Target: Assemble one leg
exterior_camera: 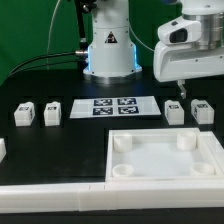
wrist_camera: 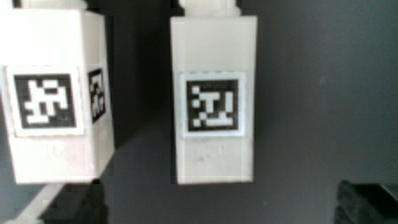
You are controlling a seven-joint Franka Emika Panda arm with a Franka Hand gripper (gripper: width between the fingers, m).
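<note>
Exterior view: the fingers (exterior_camera: 182, 90) hang just above the right pair's outer leg, right of the marker board (exterior_camera: 113, 106) on the dark surface (exterior_camera: 60, 140). Wrist view: that leg (wrist_camera: 217, 100) lies between the spread-apart fingers (wrist_camera: 370, 200), untouched, a second leg (wrist_camera: 54, 95) just beside it.

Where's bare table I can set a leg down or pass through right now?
Free: bare table bordered by the first leg pair at the exterior view's left, the marker board and the tabletop. Crowded: the exterior view's right, where the claw hangs over the second leg pair.
</note>
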